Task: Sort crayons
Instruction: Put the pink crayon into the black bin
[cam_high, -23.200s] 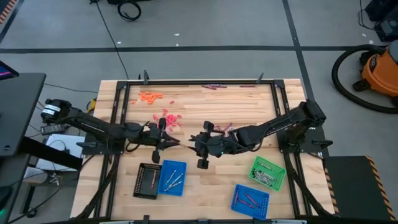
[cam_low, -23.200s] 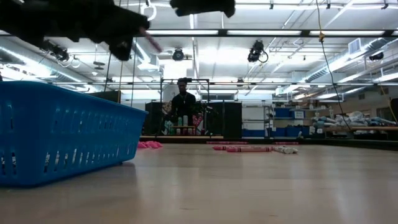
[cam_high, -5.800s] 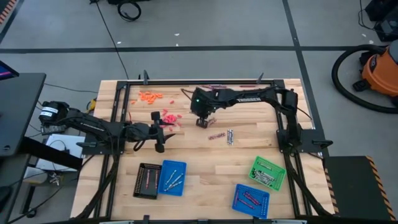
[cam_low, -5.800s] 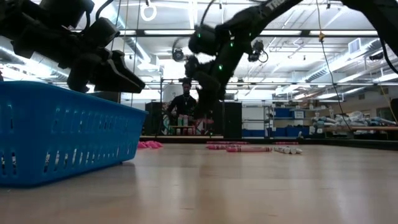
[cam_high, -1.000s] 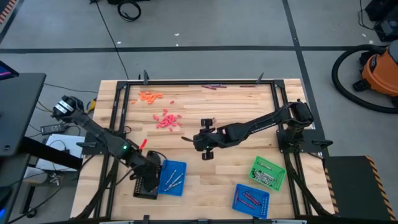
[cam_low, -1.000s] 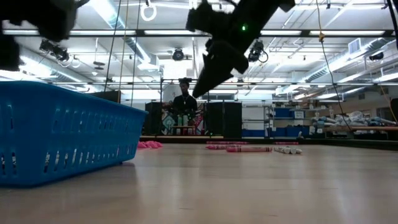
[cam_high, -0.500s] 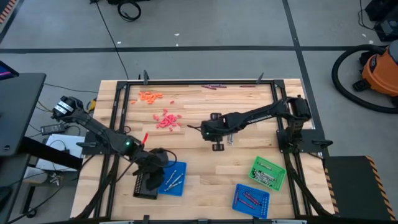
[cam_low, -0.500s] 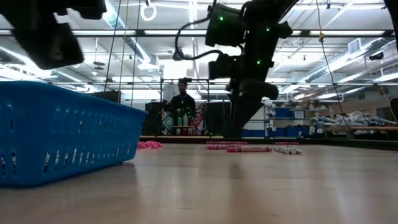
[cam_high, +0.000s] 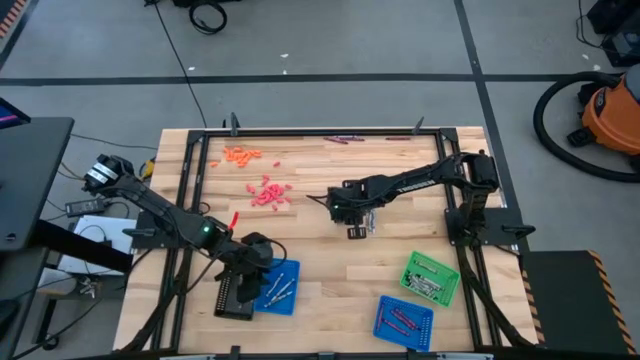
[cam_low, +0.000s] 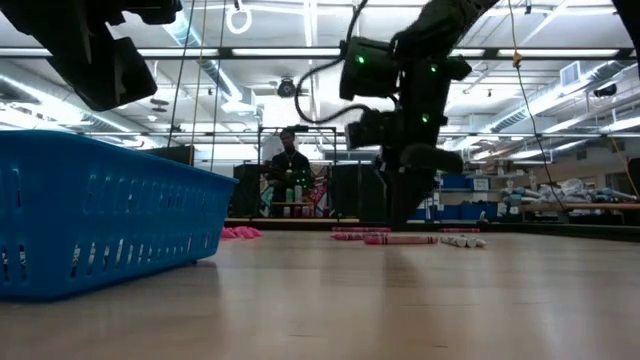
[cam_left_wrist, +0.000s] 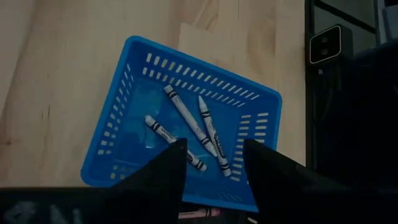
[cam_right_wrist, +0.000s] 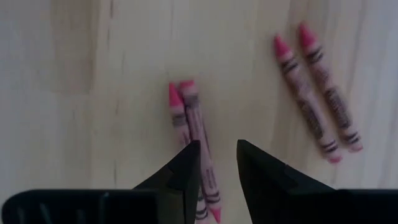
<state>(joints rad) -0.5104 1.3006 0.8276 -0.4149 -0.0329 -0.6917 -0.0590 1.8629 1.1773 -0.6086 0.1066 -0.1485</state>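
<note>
Right gripper at mid-tabletop, slightly open and empty, just over a pair of pink crayons; second pair lying nearby. Left gripper open, empty, above blue tray at lower left with three grey crayons inside. Wrapper print too small to read.

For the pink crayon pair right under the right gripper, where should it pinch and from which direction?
Come straight down with the right gripper, open above the pink crayon pair, and pinch across the middle of the wrapped barrels. They lie flat, side by side and touching on the table, so closing across their width looks safest; the ends taper.
</note>
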